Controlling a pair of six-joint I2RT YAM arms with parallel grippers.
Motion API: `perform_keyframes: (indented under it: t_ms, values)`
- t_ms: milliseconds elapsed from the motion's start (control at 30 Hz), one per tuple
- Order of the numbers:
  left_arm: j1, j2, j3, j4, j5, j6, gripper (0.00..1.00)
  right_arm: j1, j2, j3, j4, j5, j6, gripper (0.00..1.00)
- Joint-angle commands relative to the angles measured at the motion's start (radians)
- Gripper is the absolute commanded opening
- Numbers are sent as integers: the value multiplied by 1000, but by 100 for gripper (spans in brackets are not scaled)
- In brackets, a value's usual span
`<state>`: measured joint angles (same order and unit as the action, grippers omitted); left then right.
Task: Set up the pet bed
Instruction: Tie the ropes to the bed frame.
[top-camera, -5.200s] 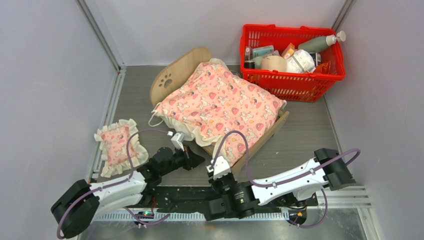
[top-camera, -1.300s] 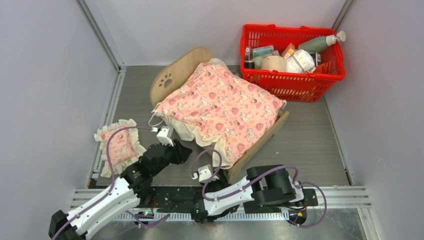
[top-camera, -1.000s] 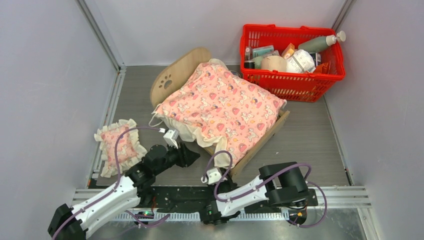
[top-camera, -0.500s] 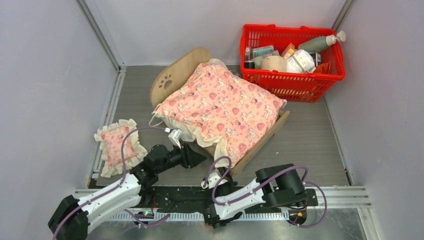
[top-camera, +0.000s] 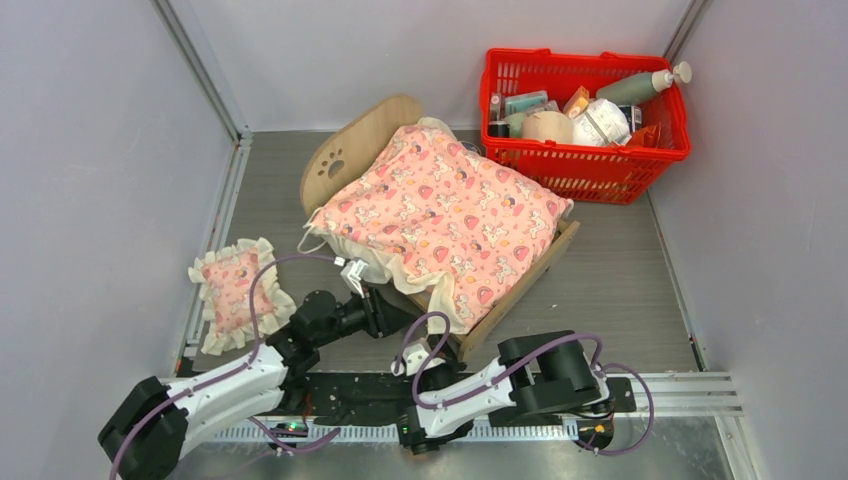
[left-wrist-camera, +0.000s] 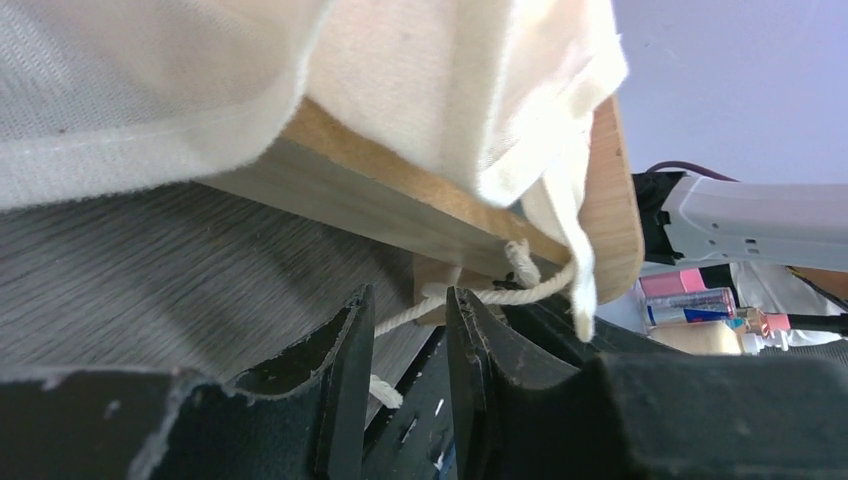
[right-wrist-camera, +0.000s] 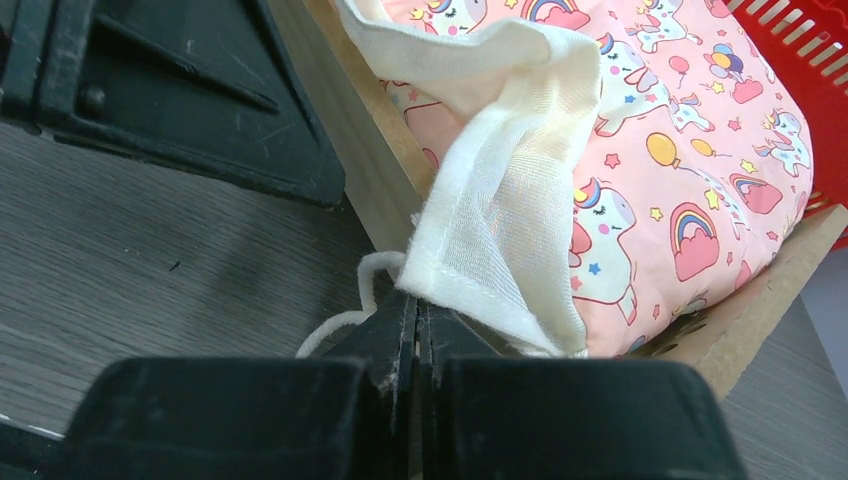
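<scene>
Since a few seconds ago, when the right arm reached out along the near edge of the table (top-camera: 620, 260), it has folded back, and the right gripper (right-wrist-camera: 417, 305) now sits at the bed's near corner. Its fingers are pressed together, with the blanket's cream frill (right-wrist-camera: 500, 230) touching the tip. We cannot tell whether they pinch any cloth or string.

The left gripper (left-wrist-camera: 410, 300) has eased in toward the bed's near left side over the last second. Its fingers stand a little apart with a white string (left-wrist-camera: 470, 297) running through the gap, and they do not look clamped on it. We judge that both arms are closing on the ties at the bed's near side, so the work is on fastening or straightening the bedding, not on placing it.

The pet bed (top-camera: 360, 140) stands in the middle of the table, unmoved, with its headboard toward the far left. The pink blanket (top-camera: 440, 215) covers it.

We count:
- One bed.
- One blanket.
- One small pillow (top-camera: 232, 290), lying apart at the left edge and not yet on the bed.
- One red basket (top-camera: 585, 165) in the far right corner, filled with several bottles and packets.
- Two arms.
</scene>
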<state>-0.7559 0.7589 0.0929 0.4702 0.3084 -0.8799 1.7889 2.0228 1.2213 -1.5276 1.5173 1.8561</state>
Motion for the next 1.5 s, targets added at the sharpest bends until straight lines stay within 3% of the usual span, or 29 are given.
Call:
perform_keyframes:
  t_ms: [0, 333, 800, 1133, 1467]
  values:
    - [-2, 67, 20, 84, 20, 0, 35, -8, -3, 32, -27, 197, 3, 5]
    - [-65, 232, 52, 280, 67, -44, 33, -13, -12, 7, -28, 223, 22, 5]
    - [-79, 122, 68, 90, -141, 35, 28, -5, -25, -2, -28, 224, 40, 5]
    - [-120, 273, 113, 204, -28, -9, 25, -6, -30, -5, -28, 245, 58, 5]
    - [-156, 230, 83, 262, 6, -44, 25, -10, -73, -74, -28, 297, 120, 5]
